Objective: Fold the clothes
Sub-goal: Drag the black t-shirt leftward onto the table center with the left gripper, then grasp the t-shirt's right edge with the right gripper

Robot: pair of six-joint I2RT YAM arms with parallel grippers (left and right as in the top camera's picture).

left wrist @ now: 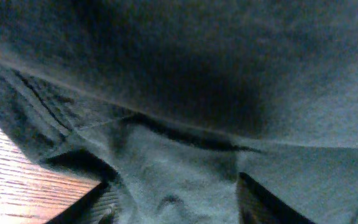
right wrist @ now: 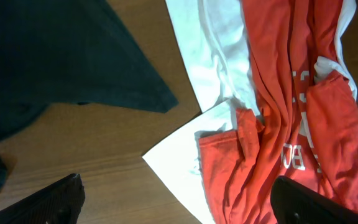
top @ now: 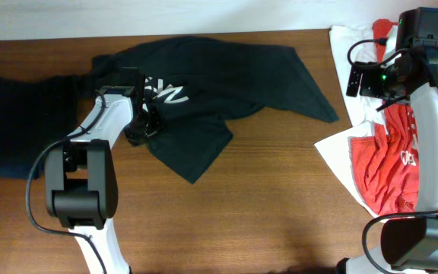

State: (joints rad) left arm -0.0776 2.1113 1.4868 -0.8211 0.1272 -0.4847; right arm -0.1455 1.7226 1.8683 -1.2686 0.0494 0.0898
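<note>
The black T-shirt (top: 234, 76) lies crumpled across the back middle of the table, with white lettering (top: 172, 91) showing near its left side. My left gripper (top: 144, 123) is down on the shirt's left part. In the left wrist view its jaws (left wrist: 173, 186) stand partly apart, with bunched dark cloth (left wrist: 179, 93) between them. My right gripper (top: 367, 80) is open and empty at the back right, above the table. In the right wrist view it (right wrist: 176, 199) hangs over wood and white cloth, and a corner of the black shirt (right wrist: 55, 56) shows at the upper left.
A red shirt with white lettering (top: 390, 164) lies on a plain white garment (top: 341, 152) at the right edge; both also show in the right wrist view (right wrist: 291, 93), (right wrist: 210, 43). A dark cloth (top: 14, 122) lies at the left edge. Bare wooden table (top: 280, 213) is at the front.
</note>
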